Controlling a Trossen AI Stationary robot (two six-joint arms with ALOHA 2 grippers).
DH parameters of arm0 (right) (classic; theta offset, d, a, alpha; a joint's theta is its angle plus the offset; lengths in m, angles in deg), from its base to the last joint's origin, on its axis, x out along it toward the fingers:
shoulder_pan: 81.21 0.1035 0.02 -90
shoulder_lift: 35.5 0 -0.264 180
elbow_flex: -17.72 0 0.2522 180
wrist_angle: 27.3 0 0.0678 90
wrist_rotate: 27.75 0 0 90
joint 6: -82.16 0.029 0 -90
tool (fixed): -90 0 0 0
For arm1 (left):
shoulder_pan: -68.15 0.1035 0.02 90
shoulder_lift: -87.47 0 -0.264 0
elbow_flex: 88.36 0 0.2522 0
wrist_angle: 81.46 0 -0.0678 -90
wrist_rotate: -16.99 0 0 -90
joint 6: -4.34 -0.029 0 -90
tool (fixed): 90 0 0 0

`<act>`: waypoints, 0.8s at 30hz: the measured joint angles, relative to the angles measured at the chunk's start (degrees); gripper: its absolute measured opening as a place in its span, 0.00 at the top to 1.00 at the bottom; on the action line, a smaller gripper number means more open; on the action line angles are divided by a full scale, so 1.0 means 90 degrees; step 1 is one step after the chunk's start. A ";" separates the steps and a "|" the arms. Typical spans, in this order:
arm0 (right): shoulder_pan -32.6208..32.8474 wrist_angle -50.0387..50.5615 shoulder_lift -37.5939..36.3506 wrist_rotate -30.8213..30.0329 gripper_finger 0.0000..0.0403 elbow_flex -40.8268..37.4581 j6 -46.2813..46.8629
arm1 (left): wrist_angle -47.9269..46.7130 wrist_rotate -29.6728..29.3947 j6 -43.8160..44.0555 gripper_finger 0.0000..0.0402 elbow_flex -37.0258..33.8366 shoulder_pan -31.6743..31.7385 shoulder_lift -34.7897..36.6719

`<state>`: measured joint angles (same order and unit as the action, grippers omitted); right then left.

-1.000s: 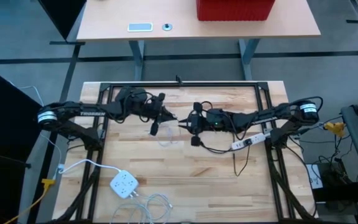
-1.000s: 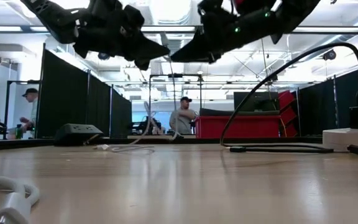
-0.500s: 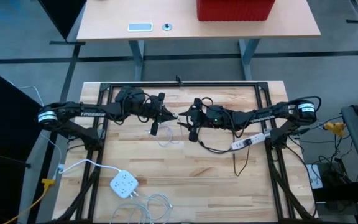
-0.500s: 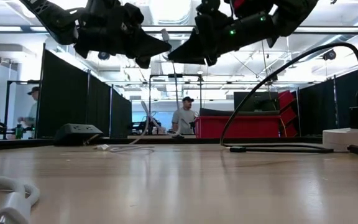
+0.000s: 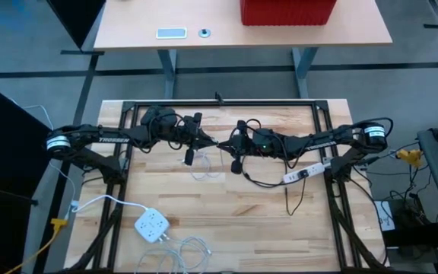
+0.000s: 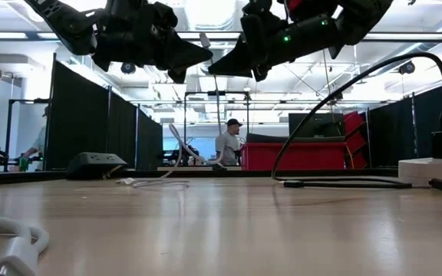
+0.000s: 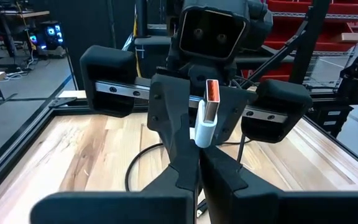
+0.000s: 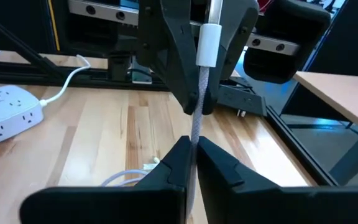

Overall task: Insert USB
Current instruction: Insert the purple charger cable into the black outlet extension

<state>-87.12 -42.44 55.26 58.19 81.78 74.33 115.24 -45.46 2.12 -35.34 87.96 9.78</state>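
A white USB plug (image 7: 207, 115) with a metal tip stands upright in the air over the table's middle, between my two grippers, which meet tip to tip. A grey braided cable (image 8: 196, 118) runs down from the plug's sleeve (image 8: 208, 43). My left gripper (image 5: 213, 143) is shut at the plug's lower end. My right gripper (image 5: 223, 146) is shut on the cable just below. In the low view the plug (image 6: 203, 40) points up between the fingertips. The cable's slack loop (image 5: 204, 171) lies on the table. My left gripper pinches the lower end of the plug's white sleeve (image 7: 199, 138) between its two fingertips, coming level from the table's left. The plug sticks up out of the fingers, lifted clear of the table. My right gripper pinches the braided cable (image 8: 194, 134) just under the sleeve between its fingertips, coming level from the table's right. The cable runs up past the fingers to the plug.
A white power strip (image 5: 152, 225) with white leads lies near the front left and shows in the right wrist view as well (image 8: 5, 112). A slim white socket bar (image 5: 304, 173) and a black cable (image 5: 268, 183) lie right of centre. A black frame (image 5: 219, 103) rims the table.
My right gripper has gone toward the table's left, up to my left gripper's fingertips. The white plug now shows standing up between the two grippers in the low view, where it did not show a second ago.
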 joint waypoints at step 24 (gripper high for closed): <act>0.0002 0.0233 0.0010 0.0000 0.99 0.0000 -0.0126 | 0.0027 -0.0177 0.0016 0.94 0.0015 0.0000 0.0148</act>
<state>-87.10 -40.35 55.35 58.19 81.78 73.19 115.48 -47.05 2.26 -35.20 87.96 11.11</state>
